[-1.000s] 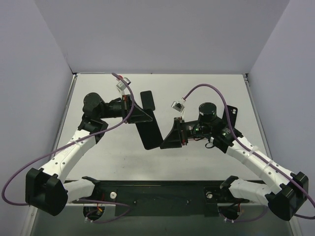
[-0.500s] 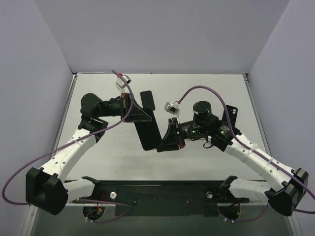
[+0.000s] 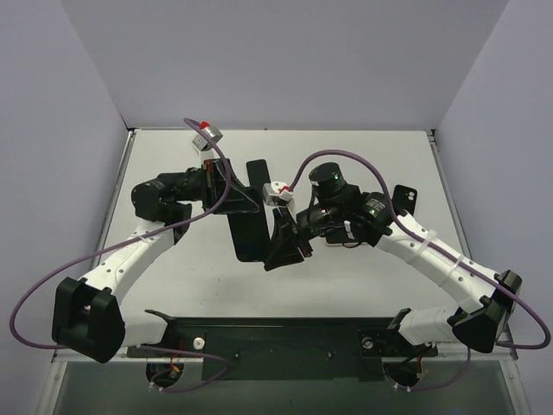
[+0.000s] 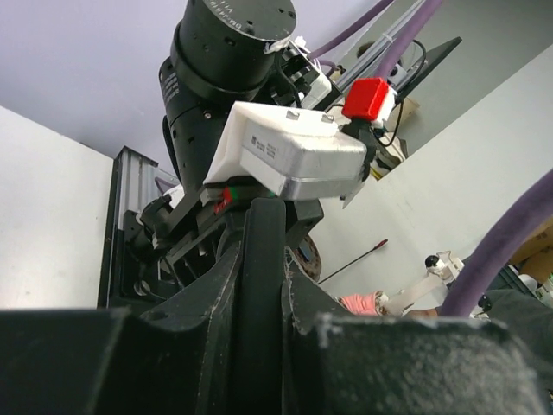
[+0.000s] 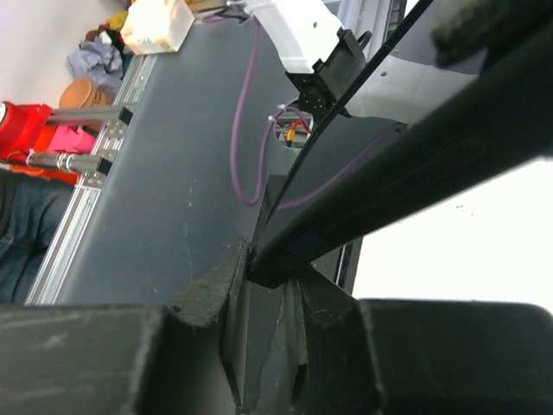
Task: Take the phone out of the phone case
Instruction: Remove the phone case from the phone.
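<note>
**Phone case being gripped from both ends above the table**

Top external view: the phone case (image 3: 249, 232) is being held as one black slab between the two tools, raised over the table (image 3: 363, 164). The left gripper (image 3: 244, 206) is being kept closed on the slab's far end, and the right gripper (image 3: 278, 251) is being kept closed on its near end. The phone cannot be told apart from the case here. A black flat piece (image 3: 259, 177) is lying just beyond the left gripper's tips; whether it is joined to the slab cannot be told.

Left wrist view: the left gripper (image 4: 259, 298) is being pressed shut on a thin dark edge of the phone case (image 4: 262, 242), which is standing upright straight ahead of the fingertips. Right behind that edge, the right arm's wrist camera (image 4: 294, 156), a white box with a red plug, is being pointed back at the tool.

Right wrist view: the right gripper (image 5: 268, 285) is being clamped on the corner of the phone case (image 5: 415, 164), whose dark edge is running away from the fingertips, up and to the right. A purple cable (image 5: 242, 130) is hanging ahead of the tool.
</note>
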You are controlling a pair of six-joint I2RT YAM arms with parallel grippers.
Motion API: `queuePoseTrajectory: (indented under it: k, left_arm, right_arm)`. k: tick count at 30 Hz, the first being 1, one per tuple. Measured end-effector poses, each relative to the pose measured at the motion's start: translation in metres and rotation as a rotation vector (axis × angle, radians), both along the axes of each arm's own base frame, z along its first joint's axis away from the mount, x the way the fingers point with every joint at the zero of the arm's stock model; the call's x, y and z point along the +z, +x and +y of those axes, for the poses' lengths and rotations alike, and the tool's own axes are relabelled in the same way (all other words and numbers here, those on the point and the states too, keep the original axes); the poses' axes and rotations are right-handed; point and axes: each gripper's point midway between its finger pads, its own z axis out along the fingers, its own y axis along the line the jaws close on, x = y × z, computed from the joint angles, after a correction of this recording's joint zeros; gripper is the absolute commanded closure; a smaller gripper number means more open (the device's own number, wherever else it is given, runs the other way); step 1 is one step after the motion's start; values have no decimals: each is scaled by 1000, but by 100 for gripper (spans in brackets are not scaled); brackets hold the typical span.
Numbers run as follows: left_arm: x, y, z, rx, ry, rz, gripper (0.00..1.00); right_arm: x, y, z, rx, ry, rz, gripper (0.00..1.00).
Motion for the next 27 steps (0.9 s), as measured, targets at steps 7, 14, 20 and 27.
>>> queuePoseTrajectory:
  k: [7, 14, 20, 27]
  left_arm:
    - [9, -8, -5, -16, -43, -1, 100]
    - [13, -16, -8, -37, -75, -13, 100]
    - [9, -17, -14, -86, -58, 90, 100]
    - [0, 0, -24, -94, -54, 211, 100]
  right_arm:
    - [2, -3, 2, 53, -50, -86, 100]
    - [3, -6, -2, 51, -112, -236, 100]
    - [-1, -4, 0, 45, -156, -419, 100]
    - [-5, 11, -5, -31, -216, -517, 100]
